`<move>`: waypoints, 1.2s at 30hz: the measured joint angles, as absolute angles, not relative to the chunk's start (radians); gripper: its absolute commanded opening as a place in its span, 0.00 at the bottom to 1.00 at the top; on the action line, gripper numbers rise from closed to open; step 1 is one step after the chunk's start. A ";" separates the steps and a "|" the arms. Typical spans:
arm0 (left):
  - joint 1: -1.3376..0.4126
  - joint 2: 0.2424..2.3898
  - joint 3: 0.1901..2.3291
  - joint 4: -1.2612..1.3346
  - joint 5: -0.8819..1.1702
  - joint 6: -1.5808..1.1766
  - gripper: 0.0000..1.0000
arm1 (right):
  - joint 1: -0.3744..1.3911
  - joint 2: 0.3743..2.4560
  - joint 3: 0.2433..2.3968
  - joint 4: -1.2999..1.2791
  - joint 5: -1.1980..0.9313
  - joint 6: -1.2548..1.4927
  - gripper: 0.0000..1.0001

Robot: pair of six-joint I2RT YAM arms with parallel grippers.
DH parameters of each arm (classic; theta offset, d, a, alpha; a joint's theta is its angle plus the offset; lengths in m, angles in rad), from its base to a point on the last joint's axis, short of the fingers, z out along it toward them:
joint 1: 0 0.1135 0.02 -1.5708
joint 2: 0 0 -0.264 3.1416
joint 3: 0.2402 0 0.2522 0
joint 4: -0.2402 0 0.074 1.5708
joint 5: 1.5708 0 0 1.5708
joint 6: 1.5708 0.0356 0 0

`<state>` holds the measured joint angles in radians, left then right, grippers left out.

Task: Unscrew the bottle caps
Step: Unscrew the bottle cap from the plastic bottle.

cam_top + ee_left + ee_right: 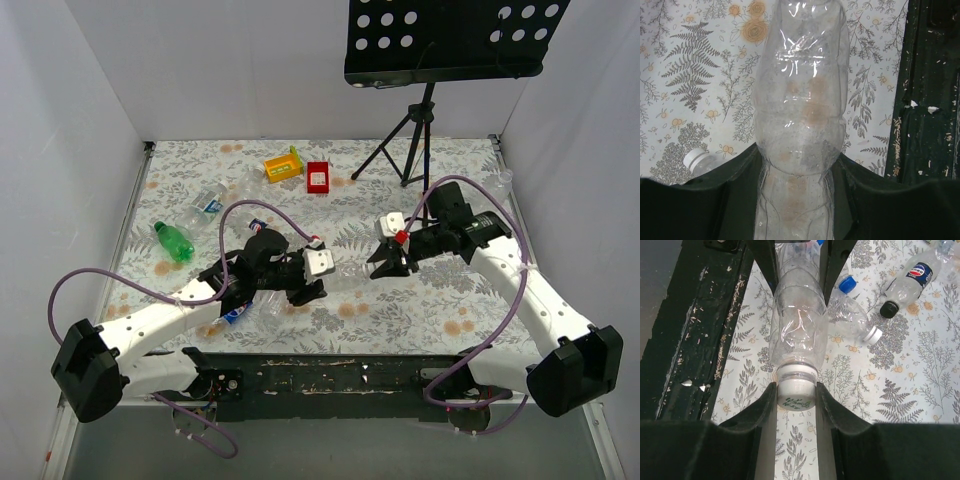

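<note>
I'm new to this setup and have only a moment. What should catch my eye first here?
Both arms hold one clear bottle over the table's middle: the left end effector clamps its body, and the right end effector closes on its white cap. A green bottle lies at the left, and a black music stand rises at the back.

White walls [250, 70], floral table [450, 312] w/ tripod [412, 140]

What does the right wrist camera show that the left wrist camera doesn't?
Only the right wrist view: the white plastic screw cap pinched by the right hand, and a black-capped, blue-labelled bottle lying beyond. Only the left wrist view: little new, just the left hand gripping up close. Both: the clear plastic bottle and the leaf-patterned tablecloth.
</note>
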<state>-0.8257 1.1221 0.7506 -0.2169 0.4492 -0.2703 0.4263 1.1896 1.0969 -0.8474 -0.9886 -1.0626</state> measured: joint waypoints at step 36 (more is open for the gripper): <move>-0.820 1.063 0.745 -0.189 0.382 -0.261 0.00 | 0.351 1.180 1.180 -0.795 -0.856 -0.727 0.86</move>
<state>-0.8204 1.0630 0.7452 -0.1890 0.3820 -0.2611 0.3511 1.1805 1.1801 -0.7952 -0.8558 -0.7269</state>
